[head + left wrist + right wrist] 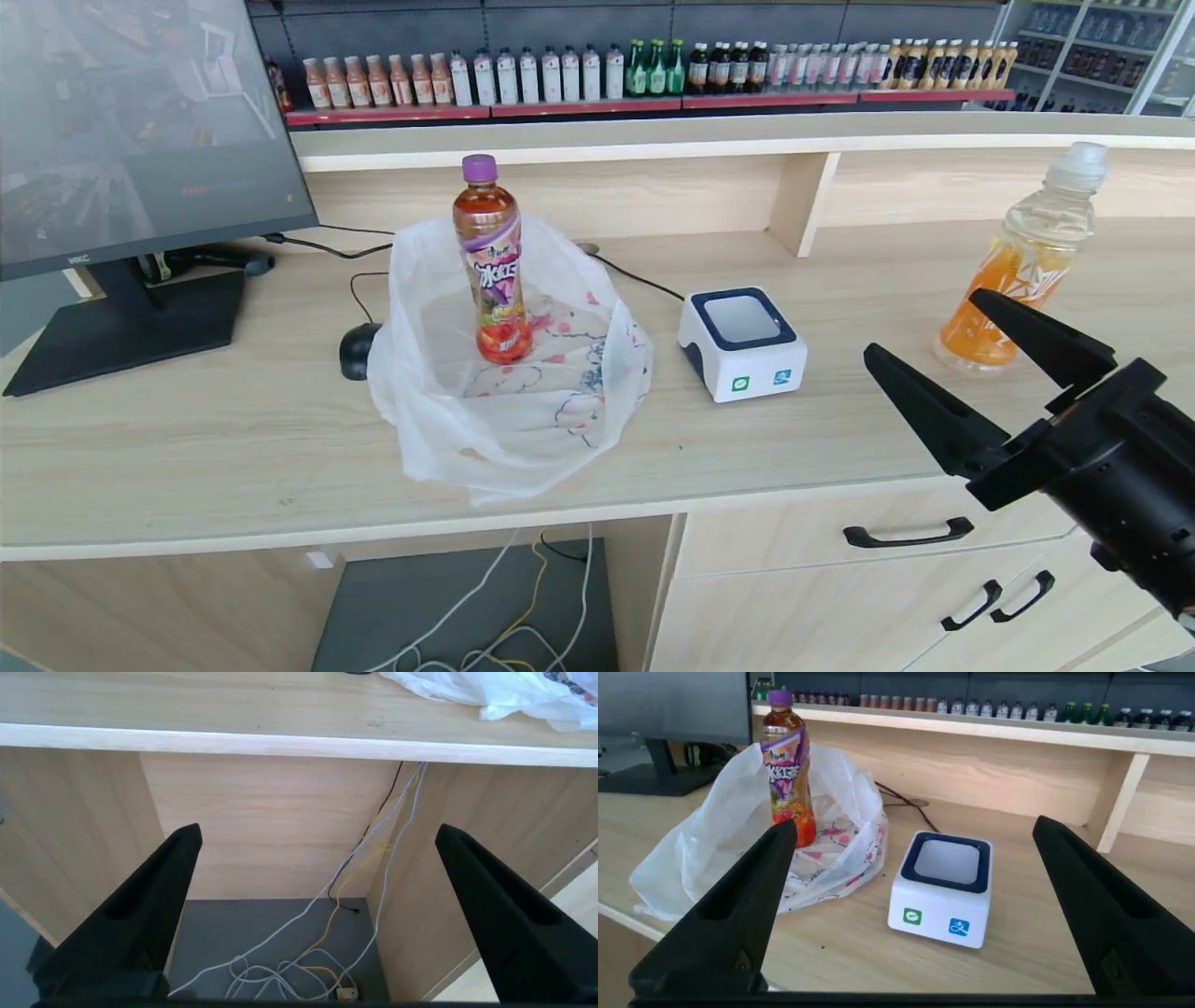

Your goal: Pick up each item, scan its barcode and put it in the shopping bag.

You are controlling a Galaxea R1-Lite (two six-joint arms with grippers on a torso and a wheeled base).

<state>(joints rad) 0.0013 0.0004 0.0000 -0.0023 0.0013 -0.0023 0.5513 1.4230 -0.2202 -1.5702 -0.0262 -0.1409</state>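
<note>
**1 bottle in the bag, 1 on the counter, both grippers open and empty**

The shopping bag, thin white plastic with a flower print, sits open on the wooden counter, about in the middle. The tea bottle, with a purple cap and reddish drink, stands upright inside it, and the bag's rim is spread wide open around it.

The scanner is a small white box with a dark-framed window on top. It sits just to the right of the bag and apart from it. A dark cable runs from behind it along the counter.

The orange drink bottle, with a clear cap, stands upright well to the right of the scanner, near the right end of the counter.

The right gripper hangs above the counter's front right part, between the scanner and the orange drink bottle. Its 2 black fingers are spread wide with nothing between them. One fingertip lies in front of the bottle's base in the head view; I cannot tell whether it touches.

The left gripper is low, in front of the counter's edge and facing the open space under it. Its 2 fingers are also spread wide and hold nothing. Loose cables lie on the floor of that space.

A monitor stands at the left end of the counter, and a black mouse lies just left of the bag. Drawers with black handles sit under the right part. A shelf of bottles lines the back wall.
</note>
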